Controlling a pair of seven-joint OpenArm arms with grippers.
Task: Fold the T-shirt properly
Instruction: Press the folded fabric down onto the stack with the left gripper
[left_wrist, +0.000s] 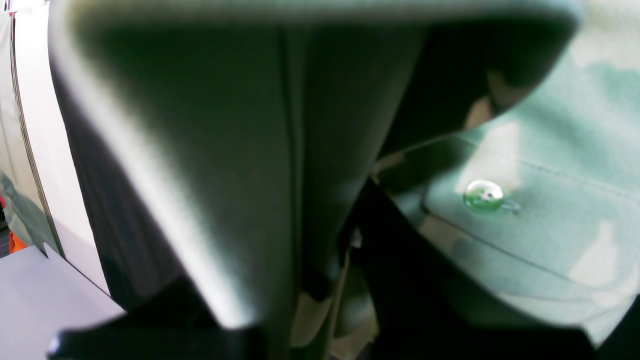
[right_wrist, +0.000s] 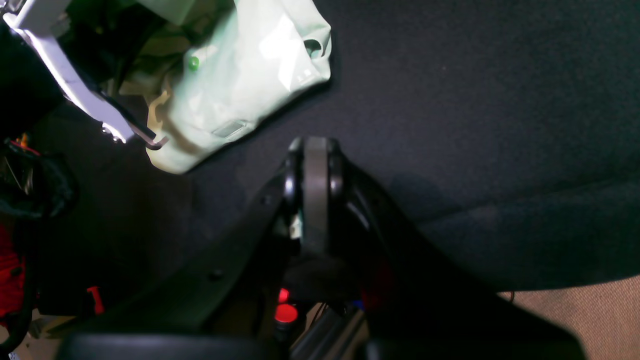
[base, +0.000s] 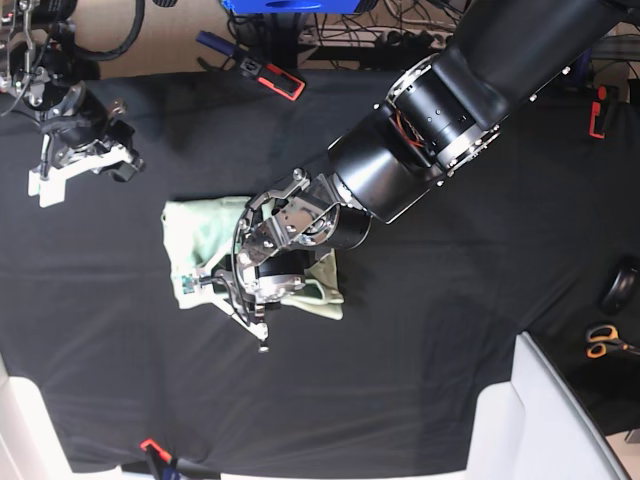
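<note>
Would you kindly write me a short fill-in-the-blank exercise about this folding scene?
1. The T-shirt lies bunched on a ____ tablecloth.
2. The ____ gripper is down at the T-shirt.
3. The right gripper, away from the T-shirt, has its jaws ____.
4. Near the table's edge lie orange-handled ____.

Missing words: black; left; shut; scissors

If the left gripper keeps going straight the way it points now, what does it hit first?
Probably the pale mint-green cloth T-shirt. In the base view the left gripper points down into the bunched shirt and seems already at it, jaws shut. The black tablecloth lies just beneath; depth is hard to judge.
</note>
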